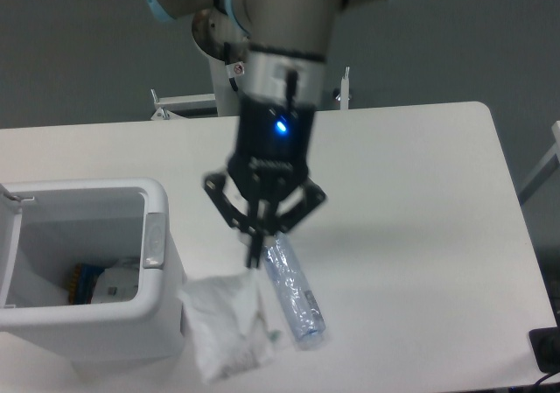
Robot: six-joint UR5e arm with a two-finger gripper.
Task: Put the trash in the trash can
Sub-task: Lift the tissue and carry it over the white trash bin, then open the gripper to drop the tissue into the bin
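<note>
My gripper (255,257) hangs well above the table, shut on the top corner of the crumpled white plastic wrapper (226,325), which dangles below it in the air. The crushed clear bluish bottle (294,292) lies on the table just right of the wrapper, pointing away from the camera. The white trash can (157,275) stands at the left with its lid swung open. Its right wall is close to the hanging wrapper.
Some blue and white rubbish (96,281) lies at the bottom of the can. The grey latch tab (155,239) sits on the can's right rim. A metal bracket (166,104) is at the table's far edge.
</note>
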